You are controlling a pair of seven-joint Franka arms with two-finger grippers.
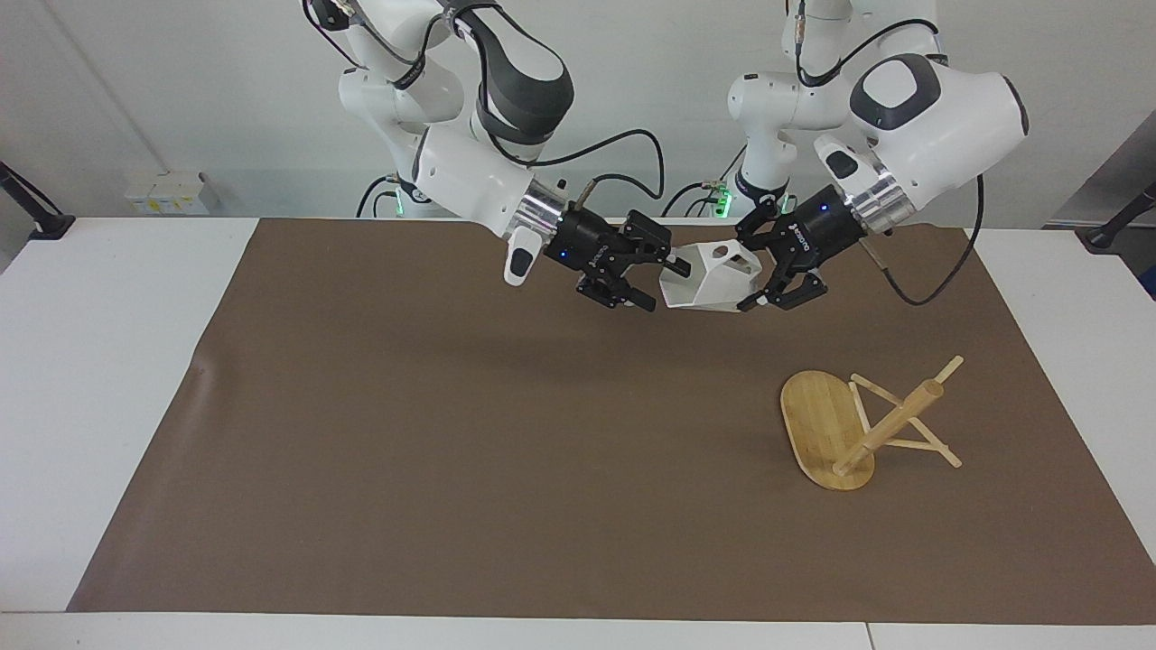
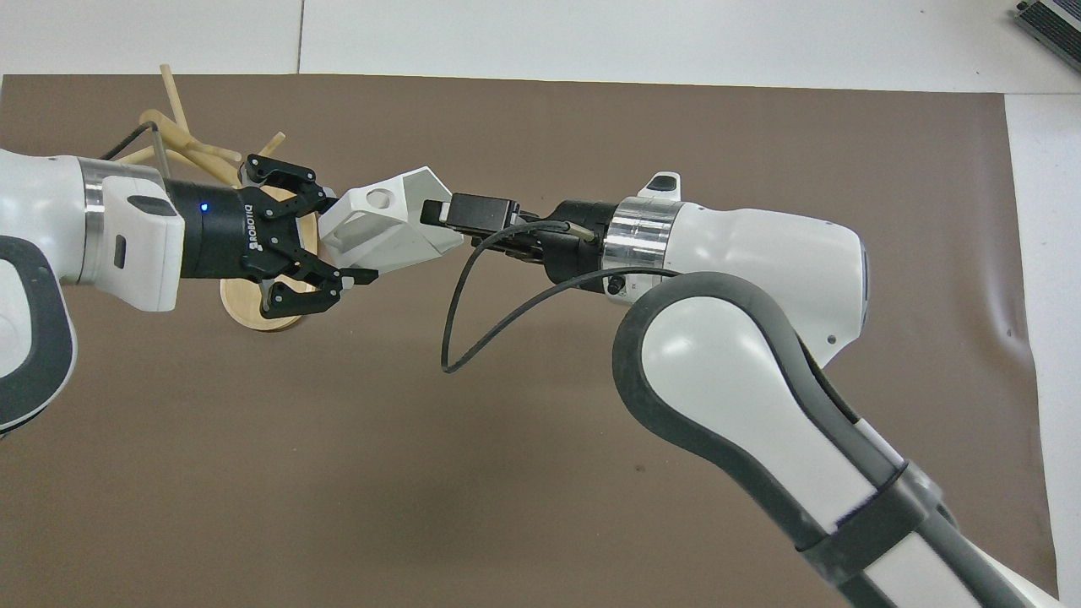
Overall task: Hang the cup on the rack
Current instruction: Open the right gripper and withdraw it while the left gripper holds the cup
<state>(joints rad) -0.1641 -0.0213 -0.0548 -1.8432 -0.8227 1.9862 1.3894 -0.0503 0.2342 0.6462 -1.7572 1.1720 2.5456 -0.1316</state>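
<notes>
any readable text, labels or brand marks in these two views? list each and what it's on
"ROBOTIQ": white lettering on the black body of the left end effector, legible in the overhead view.
Left end effector, facing view: the same kind of lettering, too small to read.
Right end effector: white lettering on its body, too small to read.
Cup, rack: no text visible.

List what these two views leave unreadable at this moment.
- Rack: in the overhead view, the left tool covers most of its base and post.
- Right tool: in the overhead view it is seen edge-on, so its finger gap is hidden; the facing view shows it open.
- Cup: in the facing view, its own body hides where the left tool pinches it.
- Whether the right tool touches the cup's rim: too small in either view.
</notes>
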